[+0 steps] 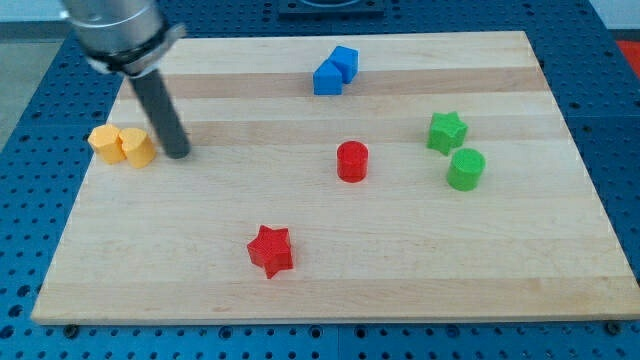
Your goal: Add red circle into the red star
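Note:
The red circle (352,161), a short red cylinder, stands near the middle of the wooden board (330,270). The red star (270,250) lies toward the view's bottom, left of and below the red circle, a clear gap between them. My tip (178,153) rests on the board at the view's left, just right of the yellow blocks and far left of the red circle. It touches neither red block.
Two yellow blocks (122,146) sit side by side at the left edge. Two blue blocks (334,71) sit together at the top middle. A green star (447,131) and a green cylinder (465,169) stand at the right.

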You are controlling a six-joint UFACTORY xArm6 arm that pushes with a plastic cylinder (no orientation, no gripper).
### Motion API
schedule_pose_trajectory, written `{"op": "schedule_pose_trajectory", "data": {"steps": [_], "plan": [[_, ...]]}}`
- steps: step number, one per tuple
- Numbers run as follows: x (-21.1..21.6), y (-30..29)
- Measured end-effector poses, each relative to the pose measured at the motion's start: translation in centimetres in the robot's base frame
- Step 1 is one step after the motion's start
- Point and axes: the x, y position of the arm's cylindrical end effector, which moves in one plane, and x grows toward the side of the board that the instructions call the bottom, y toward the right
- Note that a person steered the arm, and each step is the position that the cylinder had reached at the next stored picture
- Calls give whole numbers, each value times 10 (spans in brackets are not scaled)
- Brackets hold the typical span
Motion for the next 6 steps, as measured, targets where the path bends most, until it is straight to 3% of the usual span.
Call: {"op": "schedule_pose_trajectory", "data": {"steps": [2,3,5,6], "plan": [[-21,148],[13,186],[70,154],[49,155]]}}
